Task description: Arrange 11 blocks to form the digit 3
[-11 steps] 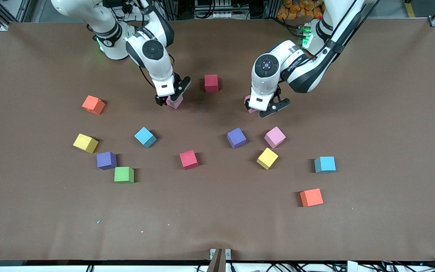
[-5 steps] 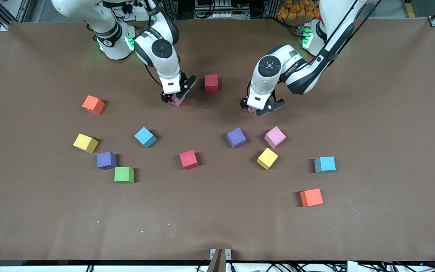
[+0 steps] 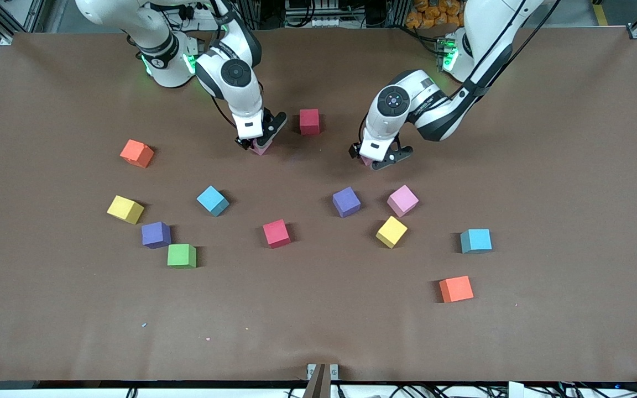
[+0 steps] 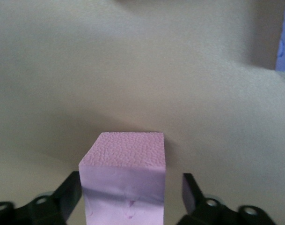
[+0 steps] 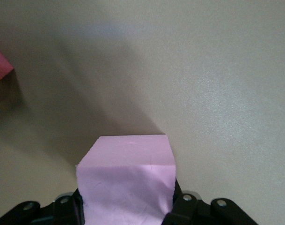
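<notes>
My right gripper (image 3: 255, 142) is closing on a pink block (image 3: 262, 147), low over the table beside a dark red block (image 3: 309, 121); the fingers are at both of its sides in the right wrist view (image 5: 126, 197). My left gripper (image 3: 376, 157) stands around a second pink block (image 3: 364, 161) that rests on the table. In the left wrist view (image 4: 130, 187) one finger (image 4: 191, 190) stands clear of that block (image 4: 126, 159), so the jaws are open. No digit figure shows.
Loose cubes lie nearer the front camera: pink (image 3: 402, 200), purple (image 3: 346, 202), yellow (image 3: 391, 231), sky-blue (image 3: 476, 241), orange (image 3: 456, 289), red (image 3: 276, 233), sky-blue (image 3: 212, 200), yellow (image 3: 125, 209), purple (image 3: 156, 235), green (image 3: 181, 256), orange (image 3: 136, 153).
Both grippers came down around their pink blocks and shifted slightly toward the dark red block. The left gripper's block still sits on the table with the fingers starting to close.
</notes>
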Available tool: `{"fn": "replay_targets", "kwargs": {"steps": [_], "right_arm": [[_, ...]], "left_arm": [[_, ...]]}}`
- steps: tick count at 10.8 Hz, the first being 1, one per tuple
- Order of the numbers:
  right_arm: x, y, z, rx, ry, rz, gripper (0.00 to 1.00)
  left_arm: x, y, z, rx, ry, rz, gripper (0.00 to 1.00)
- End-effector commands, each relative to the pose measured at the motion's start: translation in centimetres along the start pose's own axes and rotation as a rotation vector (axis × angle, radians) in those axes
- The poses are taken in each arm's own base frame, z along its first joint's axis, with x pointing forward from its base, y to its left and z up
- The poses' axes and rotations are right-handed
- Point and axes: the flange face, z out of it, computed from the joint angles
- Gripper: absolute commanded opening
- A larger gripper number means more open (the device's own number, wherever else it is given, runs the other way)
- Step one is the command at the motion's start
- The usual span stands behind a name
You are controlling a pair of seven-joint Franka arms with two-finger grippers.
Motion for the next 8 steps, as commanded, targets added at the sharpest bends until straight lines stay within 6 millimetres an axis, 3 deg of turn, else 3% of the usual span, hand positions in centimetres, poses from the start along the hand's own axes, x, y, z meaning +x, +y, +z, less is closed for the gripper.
{"fn": "replay_targets", "kwargs": {"steps": [1,2,4,8], "right_arm": [[0.0,0.4,-1.2,0.0,0.033,-0.125,0.16],[0.1,0.4,-1.8,-0.003,0.042,-0.185,0.16],[0.6,-0.1,-2.6,-0.013,0.062,-0.328,0.16],[1.8,-5.1,-2.7,-0.02,0.068,-0.477,0.16]], "left_arm": [[-0.3,0.1,0.0,-0.008,-0.006,-0.129,0.43],[-0.2,0.1,-0.1,-0.007,-0.004,-0.174,0.26],[-0.3,0.2,-0.6,-0.015,0.003,-0.35,0.03],[-3.3,1.1,-1.6,-0.032,0.017,-0.645,0.0]]}}
